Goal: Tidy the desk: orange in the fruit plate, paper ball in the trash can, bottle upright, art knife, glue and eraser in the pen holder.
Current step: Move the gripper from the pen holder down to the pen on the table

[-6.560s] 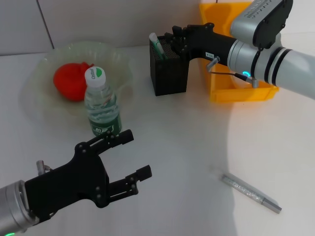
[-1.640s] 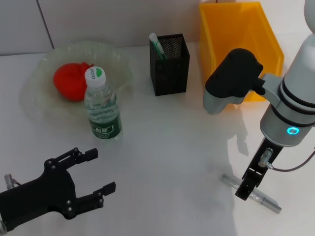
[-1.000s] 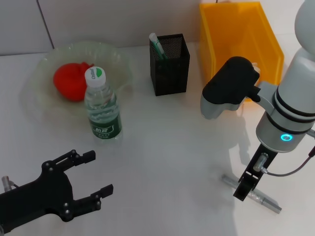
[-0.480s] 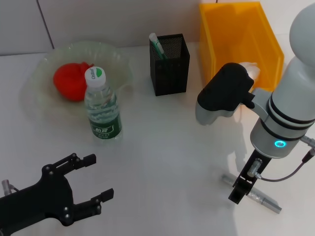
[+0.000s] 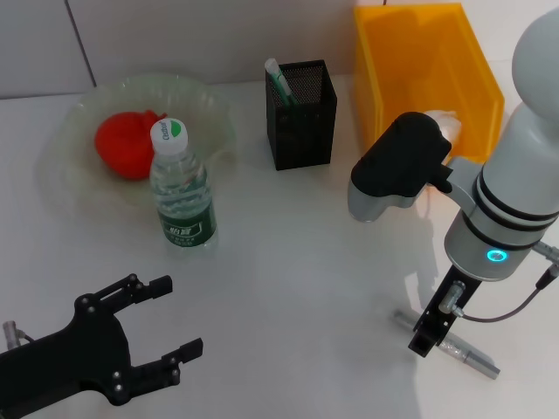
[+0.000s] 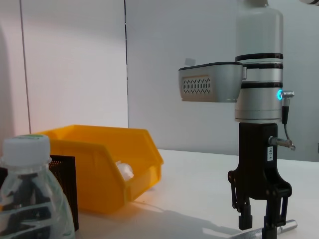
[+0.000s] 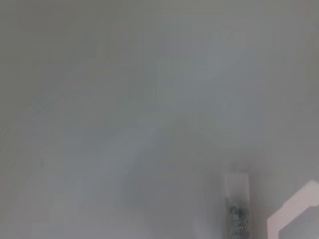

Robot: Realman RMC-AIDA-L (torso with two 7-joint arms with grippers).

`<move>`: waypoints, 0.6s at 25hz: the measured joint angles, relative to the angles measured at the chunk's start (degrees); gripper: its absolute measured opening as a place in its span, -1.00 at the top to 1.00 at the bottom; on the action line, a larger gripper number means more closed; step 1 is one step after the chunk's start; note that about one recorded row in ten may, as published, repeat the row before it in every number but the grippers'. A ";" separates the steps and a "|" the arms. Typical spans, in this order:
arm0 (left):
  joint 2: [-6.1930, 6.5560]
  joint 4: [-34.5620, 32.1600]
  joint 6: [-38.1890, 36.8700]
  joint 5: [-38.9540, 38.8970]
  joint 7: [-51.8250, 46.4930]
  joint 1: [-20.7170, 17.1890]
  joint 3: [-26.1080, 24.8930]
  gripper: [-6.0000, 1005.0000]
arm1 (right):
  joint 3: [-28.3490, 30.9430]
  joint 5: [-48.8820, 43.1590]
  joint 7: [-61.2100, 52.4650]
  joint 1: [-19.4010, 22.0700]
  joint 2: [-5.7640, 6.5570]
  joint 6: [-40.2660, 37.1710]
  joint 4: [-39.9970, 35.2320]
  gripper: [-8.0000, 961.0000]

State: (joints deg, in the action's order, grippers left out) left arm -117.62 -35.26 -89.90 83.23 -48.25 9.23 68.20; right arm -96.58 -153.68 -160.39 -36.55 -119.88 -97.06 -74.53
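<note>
While the right gripper (image 5: 423, 340) points straight down with fingers slightly parted astride the art knife (image 5: 447, 346), that slim silver, speckled tool lies flat on the white desk (image 5: 297, 253), near the yellow trash can (image 5: 425, 80); the left gripper (image 5: 144, 336) idles open

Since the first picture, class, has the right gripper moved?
Yes. The right gripper has left the pen holder and come toward the near edge, now pointing down over the art knife on the desk.
</note>
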 joint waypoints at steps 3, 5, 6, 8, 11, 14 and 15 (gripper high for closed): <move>-0.03 -0.01 -0.01 0.00 0.00 0.03 0.00 -0.62 | -0.12 0.03 0.01 0.03 0.00 0.51 0.06 -0.05; -0.09 -0.04 -0.06 0.00 0.00 0.08 0.05 -0.62 | -0.11 0.03 0.01 0.04 0.00 0.88 0.07 -0.05; -0.09 -0.04 -0.06 0.00 0.00 0.08 0.05 -0.62 | -0.04 0.03 0.01 0.04 0.00 0.99 0.07 -0.05; -0.12 -0.04 -0.12 0.00 0.00 0.09 0.08 -0.62 | 0.25 0.03 0.04 0.06 0.00 1.08 0.10 -0.05; -0.13 0.00 -0.15 0.00 0.00 0.09 0.08 -0.62 | 0.40 0.03 0.21 -0.01 0.00 1.11 0.48 0.05; -0.13 0.15 -0.19 0.00 0.00 0.09 0.09 -0.62 | 0.25 0.05 0.32 -0.24 0.00 1.30 1.19 0.19; -0.13 0.16 -0.19 0.00 0.00 0.09 0.09 -0.62 | 0.19 0.05 0.32 -0.25 0.00 1.39 1.28 0.19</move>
State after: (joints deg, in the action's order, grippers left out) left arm -117.75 -35.10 -90.10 83.23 -48.25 9.32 68.29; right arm -96.39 -153.63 -160.07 -36.81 -119.88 -95.68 -73.25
